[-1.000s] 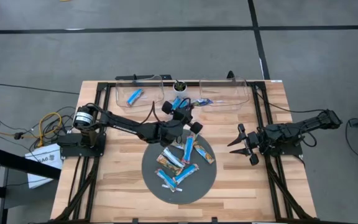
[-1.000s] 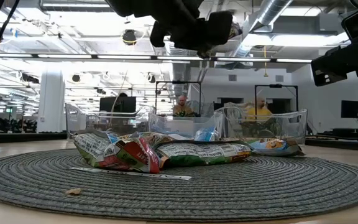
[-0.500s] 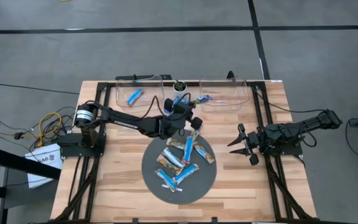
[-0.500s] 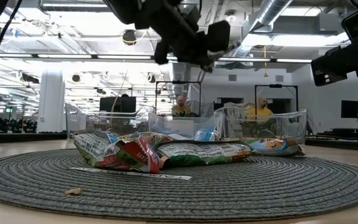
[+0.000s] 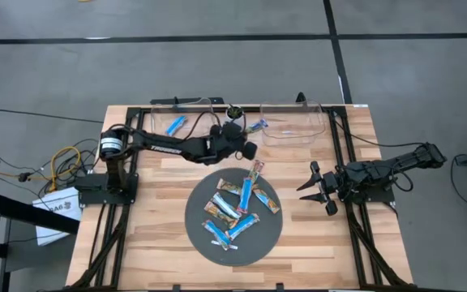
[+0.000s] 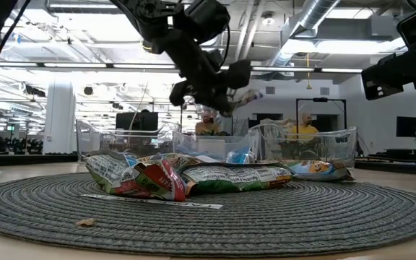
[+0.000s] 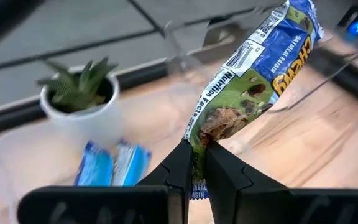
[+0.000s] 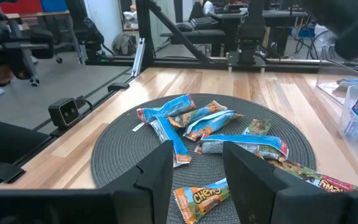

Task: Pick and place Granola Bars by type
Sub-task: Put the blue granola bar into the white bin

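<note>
since the earlier frame my left claw (image 5: 247,130) has travelled from above the round grey woven mat (image 5: 271,231) toward the clear plastic bins (image 5: 292,122) at the tabletop's (image 5: 152,235) far edge, pinching one end of a blue-and-green foil-wrapped granola bar (image 7: 253,81), held aloft. remaining granola bars (image 5: 233,209) lie on the mat. my right claw (image 5: 315,187) waits, fingers spread, beside the mat.

In the left wrist view, the held granola bar (image 7: 247,87) is cut off at its upper end, and its lower end pokes out just below the left gripper's (image 7: 196,171) closed fingers. Beside the potted plant (image 7: 79,106), two blue bars (image 7: 112,165) blur, their print unreadable.
</note>
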Robot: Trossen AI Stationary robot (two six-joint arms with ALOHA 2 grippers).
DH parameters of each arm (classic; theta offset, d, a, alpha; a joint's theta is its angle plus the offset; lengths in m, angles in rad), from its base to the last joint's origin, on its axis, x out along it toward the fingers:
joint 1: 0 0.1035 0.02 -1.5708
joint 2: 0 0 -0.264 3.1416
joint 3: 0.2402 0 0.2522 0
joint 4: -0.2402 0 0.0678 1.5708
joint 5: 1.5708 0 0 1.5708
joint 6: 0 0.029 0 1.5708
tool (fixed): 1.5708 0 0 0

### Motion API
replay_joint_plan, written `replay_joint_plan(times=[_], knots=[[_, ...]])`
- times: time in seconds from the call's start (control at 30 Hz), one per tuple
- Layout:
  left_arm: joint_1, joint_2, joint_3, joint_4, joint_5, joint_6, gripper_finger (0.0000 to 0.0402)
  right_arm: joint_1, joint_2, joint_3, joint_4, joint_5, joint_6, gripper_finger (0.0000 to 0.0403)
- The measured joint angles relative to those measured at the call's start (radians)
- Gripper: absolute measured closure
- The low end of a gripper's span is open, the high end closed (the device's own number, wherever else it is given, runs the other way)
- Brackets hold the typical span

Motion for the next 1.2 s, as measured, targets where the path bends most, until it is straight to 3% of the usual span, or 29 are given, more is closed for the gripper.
replay_joint_plan(times=[0.37,1.2], knots=[[0.055,0.0,0.0,-0.17,0.16,-0.101,0.0374,0.0,0.0,0.0,0.0,0.0,0.0,0.0269],[0.116,0.0,-0.016,-0.296,0.198,-0.207,0.036,0.0,0.0,0.0,0.0,0.0,0.0,0.027]])
